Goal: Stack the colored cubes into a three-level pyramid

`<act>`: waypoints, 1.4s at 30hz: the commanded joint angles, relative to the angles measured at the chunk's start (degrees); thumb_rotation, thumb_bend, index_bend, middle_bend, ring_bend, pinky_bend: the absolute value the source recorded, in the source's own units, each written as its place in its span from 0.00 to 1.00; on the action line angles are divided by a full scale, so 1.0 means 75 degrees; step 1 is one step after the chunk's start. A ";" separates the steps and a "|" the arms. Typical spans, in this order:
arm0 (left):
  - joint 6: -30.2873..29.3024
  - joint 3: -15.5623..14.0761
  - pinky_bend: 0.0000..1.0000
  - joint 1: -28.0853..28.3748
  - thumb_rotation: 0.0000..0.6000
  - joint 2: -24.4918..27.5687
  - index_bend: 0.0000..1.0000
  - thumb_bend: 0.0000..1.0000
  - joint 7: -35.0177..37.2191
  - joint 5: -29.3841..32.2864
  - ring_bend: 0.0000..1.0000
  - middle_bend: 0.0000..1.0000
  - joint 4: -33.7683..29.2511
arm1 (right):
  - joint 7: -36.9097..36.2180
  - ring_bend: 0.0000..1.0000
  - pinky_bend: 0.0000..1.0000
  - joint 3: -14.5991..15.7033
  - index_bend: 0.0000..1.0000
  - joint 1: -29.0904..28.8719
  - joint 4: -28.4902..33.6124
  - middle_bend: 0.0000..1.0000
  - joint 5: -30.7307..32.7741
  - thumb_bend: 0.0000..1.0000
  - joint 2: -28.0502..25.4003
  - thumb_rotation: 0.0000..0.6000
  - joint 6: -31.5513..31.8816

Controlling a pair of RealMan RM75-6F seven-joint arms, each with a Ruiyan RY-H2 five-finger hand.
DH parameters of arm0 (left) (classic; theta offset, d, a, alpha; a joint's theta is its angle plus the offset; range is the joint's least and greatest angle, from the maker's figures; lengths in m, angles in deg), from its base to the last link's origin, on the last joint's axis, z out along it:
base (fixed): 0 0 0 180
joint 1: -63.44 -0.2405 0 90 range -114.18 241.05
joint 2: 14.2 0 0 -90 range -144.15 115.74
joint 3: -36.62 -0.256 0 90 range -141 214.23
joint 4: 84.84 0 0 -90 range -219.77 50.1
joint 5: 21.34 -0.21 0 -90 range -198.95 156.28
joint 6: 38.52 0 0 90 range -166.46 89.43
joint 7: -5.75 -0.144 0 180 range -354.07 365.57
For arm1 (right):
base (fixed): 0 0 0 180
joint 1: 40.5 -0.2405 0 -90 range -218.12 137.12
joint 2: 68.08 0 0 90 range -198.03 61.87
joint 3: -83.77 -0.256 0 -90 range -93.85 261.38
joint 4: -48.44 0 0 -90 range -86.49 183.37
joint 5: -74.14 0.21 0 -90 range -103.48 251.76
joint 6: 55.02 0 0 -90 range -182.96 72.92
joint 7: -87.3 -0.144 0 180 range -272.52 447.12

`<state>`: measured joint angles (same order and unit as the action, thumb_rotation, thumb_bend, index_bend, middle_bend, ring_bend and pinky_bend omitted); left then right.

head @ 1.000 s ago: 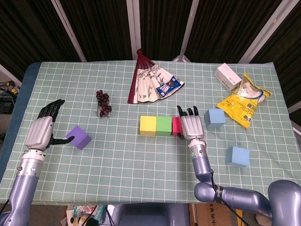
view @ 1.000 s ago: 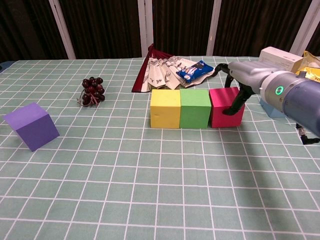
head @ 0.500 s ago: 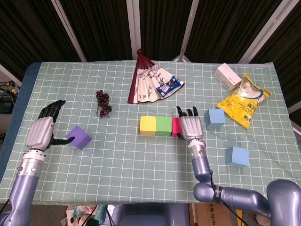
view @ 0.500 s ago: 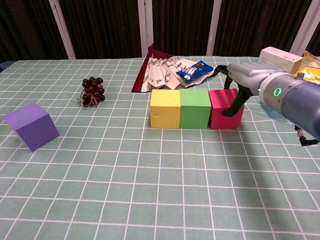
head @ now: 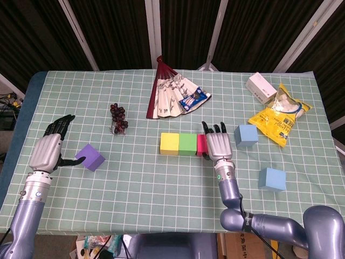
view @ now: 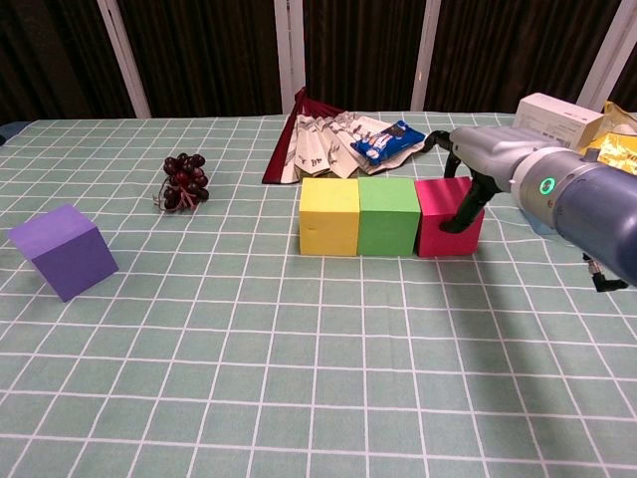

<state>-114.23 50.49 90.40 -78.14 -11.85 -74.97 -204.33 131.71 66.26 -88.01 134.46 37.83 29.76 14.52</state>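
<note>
Surface: green checked tablecloth over the table, dark curtains behind.
Change: almost none since half a second ago — the right hand has crept a little toward the row and still lies over the pink cube; the left hand has not moved.
Right hand: fingers bent over the top of the pink cube, the thumb down on its front face (chest view); whether this is a real grip, I cannot tell.
Left hand: open, fingers stretched out, the thumb tip high above the purple cube.
Row: yellow cube, green cube and pink cube side by side, touching, all on the table.
Cubes counted: six — one yellow, one green, one pink, one purple, two light blue; no cube stands on another yet.
Head view only: the left hand and one of the blue cubes.
Chest view only: the front face of the pink cube, which the hand mostly hides from above.
Other things: one folding fan with a small blue packet on it, one bunch of dark grapes, one white box, one yellow snack bag.
</note>
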 commanded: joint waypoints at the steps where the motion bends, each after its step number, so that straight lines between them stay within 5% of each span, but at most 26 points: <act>1: 0.0005 -0.0001 0.00 0.0003 1.00 -0.0001 0.00 0.15 0.0000 0.0008 0.00 0.03 0.0002 | -0.0002 0.15 0.00 -0.0005 0.00 -0.0003 -0.0007 0.38 -0.0001 0.25 0.0006 1.00 0.0005; 42: 0.0062 -0.0031 0.00 0.0046 1.00 -0.0015 0.00 0.15 -0.0019 0.0086 0.00 0.03 0.0064 | 0.0000 0.14 0.00 -0.0018 0.00 0.0001 -0.0075 0.37 0.0085 0.25 0.0132 1.00 0.0008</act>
<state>-113.75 50.25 90.75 -78.25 -11.99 -74.33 -203.85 131.68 66.12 -87.99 133.86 38.43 30.76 14.63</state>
